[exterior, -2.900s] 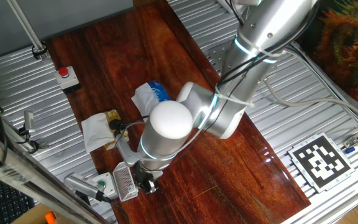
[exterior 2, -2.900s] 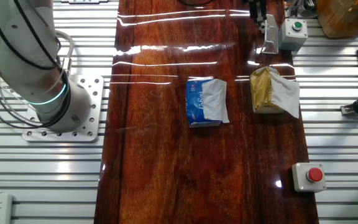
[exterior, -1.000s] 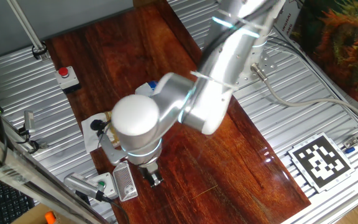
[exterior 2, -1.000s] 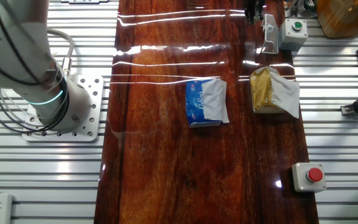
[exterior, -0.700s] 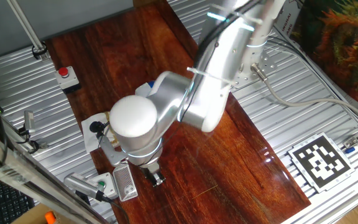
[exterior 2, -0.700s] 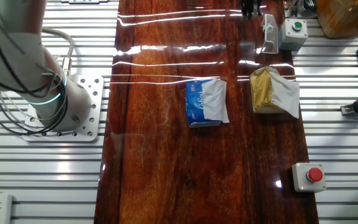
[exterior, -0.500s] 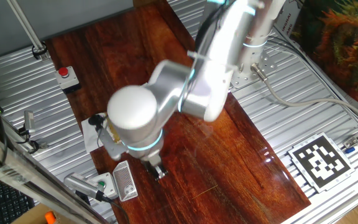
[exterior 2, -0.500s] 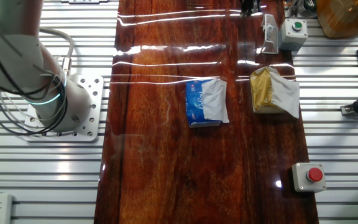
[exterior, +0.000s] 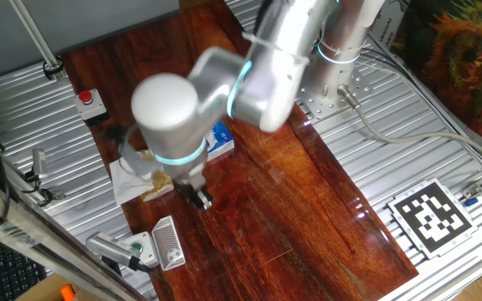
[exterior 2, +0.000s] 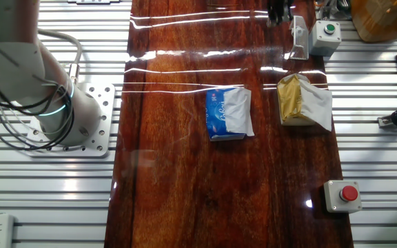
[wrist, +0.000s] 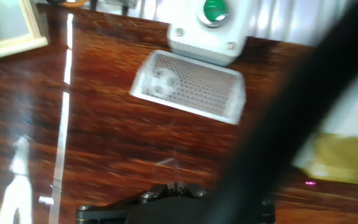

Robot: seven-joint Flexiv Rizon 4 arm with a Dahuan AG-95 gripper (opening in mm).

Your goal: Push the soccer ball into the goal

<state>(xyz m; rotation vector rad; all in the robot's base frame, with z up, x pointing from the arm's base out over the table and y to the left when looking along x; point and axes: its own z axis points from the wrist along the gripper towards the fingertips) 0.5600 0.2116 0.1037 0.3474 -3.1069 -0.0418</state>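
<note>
The hand view alone shows the soccer ball (wrist: 158,81): it sits inside the goal (wrist: 191,87), behind the mesh, toward the frame's left end. The goal lies on the desk (wrist: 86,137) just in front of a white box with a green button (wrist: 211,28), which touches or nearly touches its far side. A thick dark cable (wrist: 291,118) crosses the right of this view, and the gripper's dark fingers show along the bottom edge, closed, with their tips meeting.

In one fixed view the gripper (exterior: 199,197) hangs blurred over the desk (exterior: 308,209), beside a white napkin (exterior: 132,180) and apart from the goal (exterior: 167,243), which stands at the desk's near corner; the ball is too small to make out there. The jaws look close together, though blur leaves it uncertain in this view.

The other fixed view shows the goal (exterior 2: 298,38) edge-on near a far corner, a tissue pack (exterior 2: 229,114) mid-desk, and a red button (exterior 2: 349,193) off the desk's side.
</note>
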